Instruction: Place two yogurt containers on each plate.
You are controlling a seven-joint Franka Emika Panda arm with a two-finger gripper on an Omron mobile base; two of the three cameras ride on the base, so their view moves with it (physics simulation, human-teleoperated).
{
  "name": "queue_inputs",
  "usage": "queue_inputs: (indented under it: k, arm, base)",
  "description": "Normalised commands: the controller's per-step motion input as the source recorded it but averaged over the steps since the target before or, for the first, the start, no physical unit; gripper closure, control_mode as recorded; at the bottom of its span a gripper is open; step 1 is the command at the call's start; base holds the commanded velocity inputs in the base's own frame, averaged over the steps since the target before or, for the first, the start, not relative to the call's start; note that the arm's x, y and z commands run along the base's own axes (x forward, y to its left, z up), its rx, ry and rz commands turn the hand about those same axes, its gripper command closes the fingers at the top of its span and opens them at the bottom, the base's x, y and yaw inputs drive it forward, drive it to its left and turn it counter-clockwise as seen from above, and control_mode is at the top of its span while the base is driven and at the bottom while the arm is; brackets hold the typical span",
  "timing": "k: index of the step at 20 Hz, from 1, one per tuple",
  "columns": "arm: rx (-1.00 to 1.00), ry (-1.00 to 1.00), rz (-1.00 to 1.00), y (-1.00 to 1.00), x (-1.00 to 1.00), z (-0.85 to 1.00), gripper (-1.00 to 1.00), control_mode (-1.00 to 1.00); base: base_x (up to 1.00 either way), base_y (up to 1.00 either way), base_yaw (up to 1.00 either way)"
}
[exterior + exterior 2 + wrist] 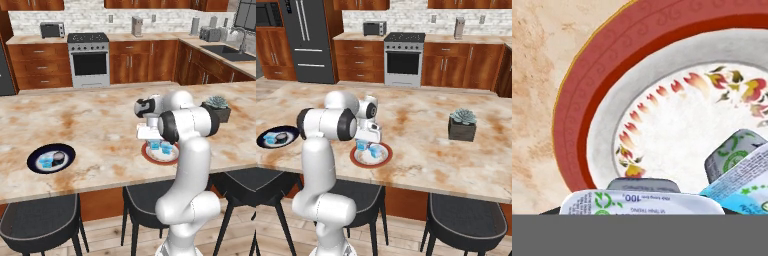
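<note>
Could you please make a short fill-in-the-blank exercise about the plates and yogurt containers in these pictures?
1. The gripper hangs over the plate with the ____ rim.
2. The black-rimmed plate holds one light blue cup and one ____ cup.
3. The potted succulent stands on the ____.

Missing words: red; dark navy; counter

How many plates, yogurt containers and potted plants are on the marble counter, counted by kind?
Round flat plates: 2, the black-rimmed plate and the red-rimmed plate
Translucent light blue yogurt cups: 2, one on the black-rimmed plate, one on the red-rimmed plate
Dark navy yogurt cup: 1
Potted succulent in a dark square pot: 1
Total: 6
</note>
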Motion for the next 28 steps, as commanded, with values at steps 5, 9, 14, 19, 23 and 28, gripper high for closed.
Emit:
queue_inputs:
  k: [5, 9, 14, 19, 23, 28]
  arm:
    - [0.0, 0.0, 0.0, 0.0, -0.05, -0.02, 1.0, -1.0]
    - [0.0, 0.09, 0.0, 0.01, -0.06, -0.16, 1.0, -1.0]
    - [0.0, 0.07, 0.0, 0.03, -0.07, -0.15, 1.0, -1.0]
    - [0.0, 0.0, 0.0, 0.0, -0.17, 0.0, 1.0, -1.0]
    - [0.0, 0.0, 0.0, 0.04, -0.13, 0.0, 1.0, -1.0]
    - [0.0, 0.0, 0.01, 0.07, -0.03, 0.0, 1.0, -1.0]
  base:
    - [0.0, 0.0, 0.0]
    - [0.0, 0.0, 0.0]
    - [0.0, 0.0, 0.0]
    - [0.0, 0.0, 0.0]
    - [0.0, 0.0, 0.0]
    - [0.0, 0.0, 0.0]
